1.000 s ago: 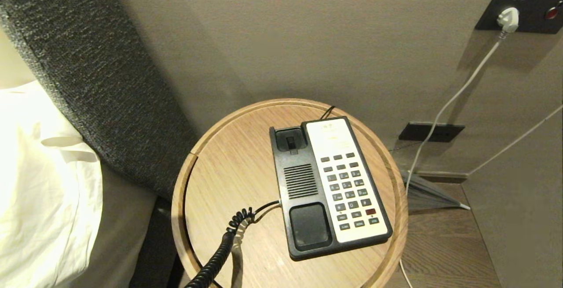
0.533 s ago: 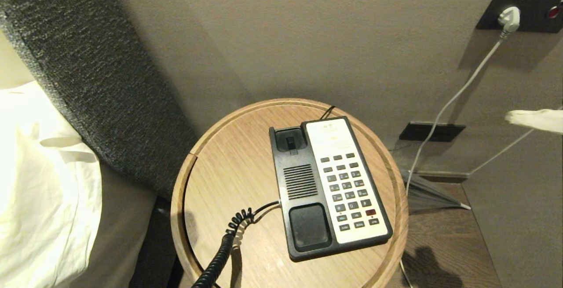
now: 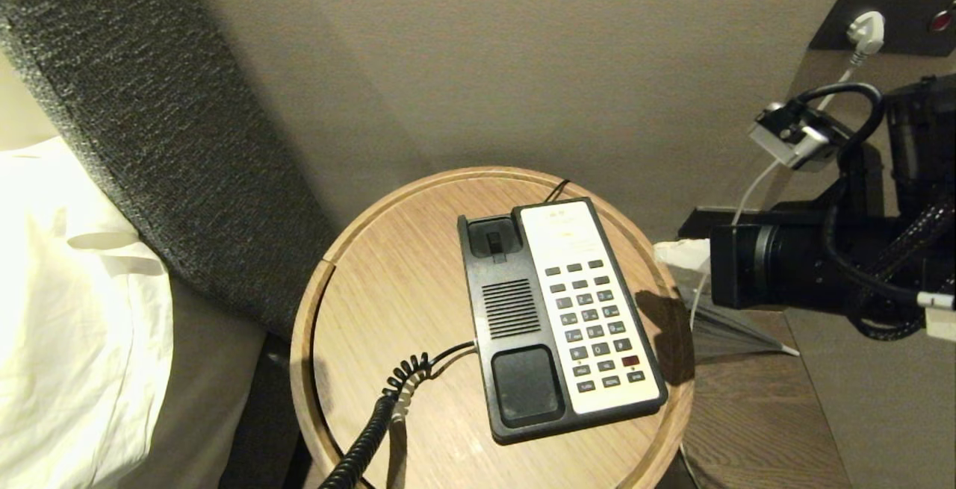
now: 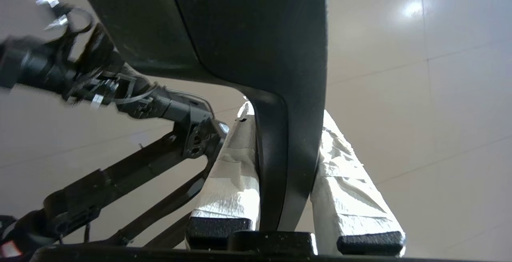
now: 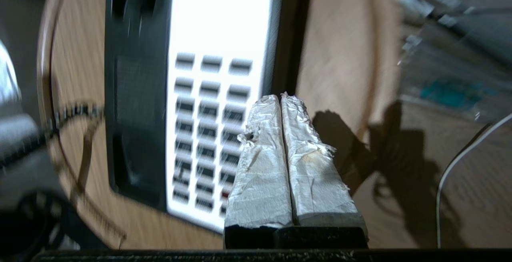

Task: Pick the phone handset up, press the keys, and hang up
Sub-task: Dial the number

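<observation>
The phone handset (image 4: 240,22), a glossy black bar, is clamped between the white-wrapped fingers of my left gripper (image 4: 285,112), out of the head view. Its coiled cord (image 3: 377,418) runs from the phone base (image 3: 515,310) off the near edge of the round wooden table (image 3: 373,287). The cradle stands empty. The keys (image 3: 594,321) sit in rows on the cream faceplate, also blurred in the right wrist view (image 5: 208,110). My right gripper (image 3: 678,254) hovers just off the table's right rim, beside the phone. Its wrapped fingers (image 5: 260,166) are pressed together on nothing.
A wall socket with a white plug (image 3: 866,30) and its cable hang behind the right arm. The grey padded headboard (image 3: 149,138) and white bedding (image 3: 67,325) lie left of the table. A lower wooden surface (image 3: 754,414) sits at the right.
My right arm has swung in from the right edge toward the table's right rim, and its shadow now falls there. The phone base and cord have not moved.
</observation>
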